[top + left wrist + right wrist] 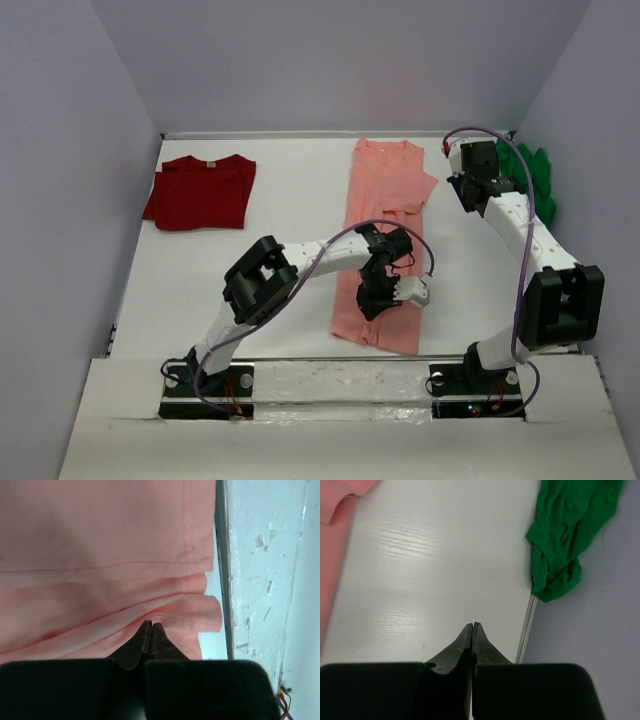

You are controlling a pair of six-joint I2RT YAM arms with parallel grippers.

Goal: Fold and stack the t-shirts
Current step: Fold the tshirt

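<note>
The salmon-pink t-shirt (pixel 385 215) lies folded into a long strip down the middle of the table. My left gripper (pixel 372 310) is over its near end, jaws shut, tips (pixel 151 625) at a crease of the pink cloth (pixel 100 540); no cloth shows between them. The dark red t-shirt (pixel 200 192) lies folded at the back left. The bright green t-shirt (pixel 537 172) is bunched at the back right wall. My right gripper (pixel 470 165) is shut and empty (pixel 472 625) above bare table, short of the green shirt (pixel 565 535).
The table's front edge and a scuffed white board (pixel 260 580) run just past the pink shirt's hem. The right wall (pixel 600 645) and table rim (pixel 526 625) are close beside my right gripper. Bare white table (pixel 290 215) lies between the red and pink shirts.
</note>
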